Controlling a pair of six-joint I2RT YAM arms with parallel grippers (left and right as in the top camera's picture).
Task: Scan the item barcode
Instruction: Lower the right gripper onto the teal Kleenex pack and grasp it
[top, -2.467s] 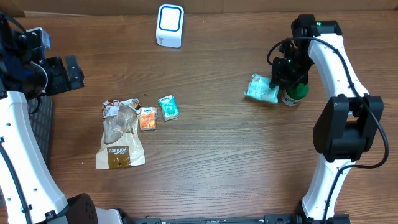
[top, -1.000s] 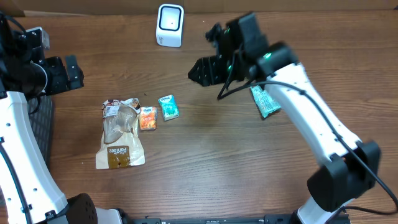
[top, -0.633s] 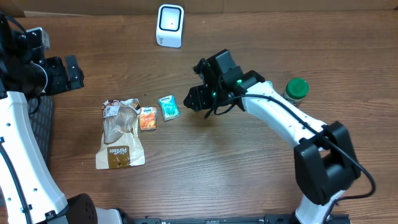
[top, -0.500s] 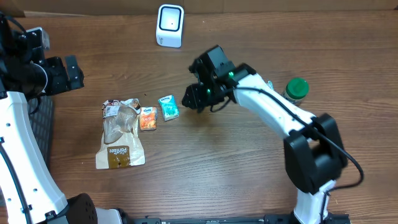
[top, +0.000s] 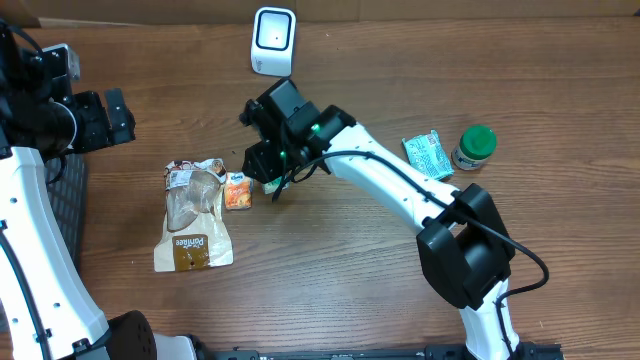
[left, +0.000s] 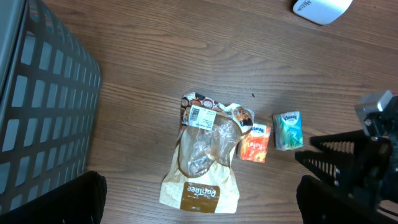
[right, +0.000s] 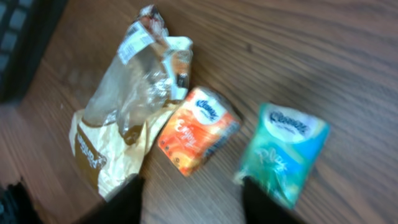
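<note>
Left of centre, right gripper (right: 193, 199) has swung over from the jar (top: 473, 146), fingers apart and empty just above the teal pack (right: 283, 152) lying beside the orange pack (right: 196, 130), so probably next pickup for the scanner (top: 273, 40); left gripper (top: 118, 120) wide open, idle.

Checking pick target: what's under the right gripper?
The teal pack lies on the table under the right gripper, beside the orange pack. Overhead the gripper covers it; the wrist views show it. No finger touches it.
</note>
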